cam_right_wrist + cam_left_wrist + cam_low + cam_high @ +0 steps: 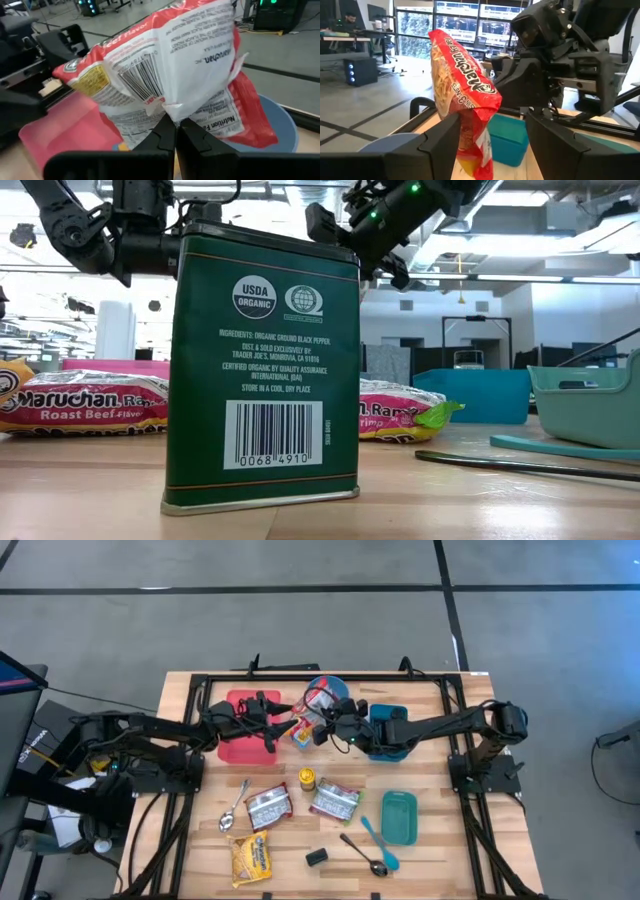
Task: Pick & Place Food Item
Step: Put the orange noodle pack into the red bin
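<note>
A red and white ramen packet (pixel 165 65) hangs in the air between my two grippers, over the blue bowl (pixel 327 692) and next to the red container (pixel 243 730). My right gripper (pixel 175 126) reaches in from the table's right and is shut on the packet. My left gripper (pixel 492 120) comes from the table's left and is open, with one finger on each side of the packet (pixel 465 100). The packet passes close by one left finger (pixel 442 142); I cannot tell whether they touch. My right gripper pinches the back seam flap (pixel 172 107) of the packet between its two fingers, about midway along the printed back. The fingers come from the table's right, slanting a little downward. The packet stands up above the fingers, lifted clear of bowl and table.
A teal box (pixel 388 735) sits under my right arm. Nearer the front lie two ramen packets (pixel 268 807) (pixel 335 802), a yellow packet (pixel 250 860), a small jar (pixel 307 779), three spoons (pixel 234 805) (pixel 362 852), a teal tub (pixel 399 817) and a green pepper tin (pixel 265 370).
</note>
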You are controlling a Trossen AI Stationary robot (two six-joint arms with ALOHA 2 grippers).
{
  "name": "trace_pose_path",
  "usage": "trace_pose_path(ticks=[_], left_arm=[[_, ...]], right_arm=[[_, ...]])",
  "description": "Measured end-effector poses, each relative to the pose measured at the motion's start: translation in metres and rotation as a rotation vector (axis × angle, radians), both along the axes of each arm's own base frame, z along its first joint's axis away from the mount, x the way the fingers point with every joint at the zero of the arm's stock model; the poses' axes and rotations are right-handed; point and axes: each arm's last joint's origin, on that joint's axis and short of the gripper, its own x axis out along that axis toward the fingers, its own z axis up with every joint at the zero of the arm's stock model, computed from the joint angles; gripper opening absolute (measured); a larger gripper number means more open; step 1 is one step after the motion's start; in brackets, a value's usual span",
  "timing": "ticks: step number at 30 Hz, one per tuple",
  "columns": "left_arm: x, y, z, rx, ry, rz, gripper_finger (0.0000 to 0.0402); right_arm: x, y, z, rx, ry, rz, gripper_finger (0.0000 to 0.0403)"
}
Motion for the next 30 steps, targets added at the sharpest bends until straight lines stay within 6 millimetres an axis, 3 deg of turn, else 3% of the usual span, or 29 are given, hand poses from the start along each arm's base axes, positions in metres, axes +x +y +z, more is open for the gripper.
trace_pose_path(ticks=[30], left_arm=[[0.000, 0.001, -0.002, -0.010, 0.019, 0.026, 0.0203]], right_arm=[[0.001, 0.014, 0.002, -0.032, 0.012, 0.050, 0.0000]])
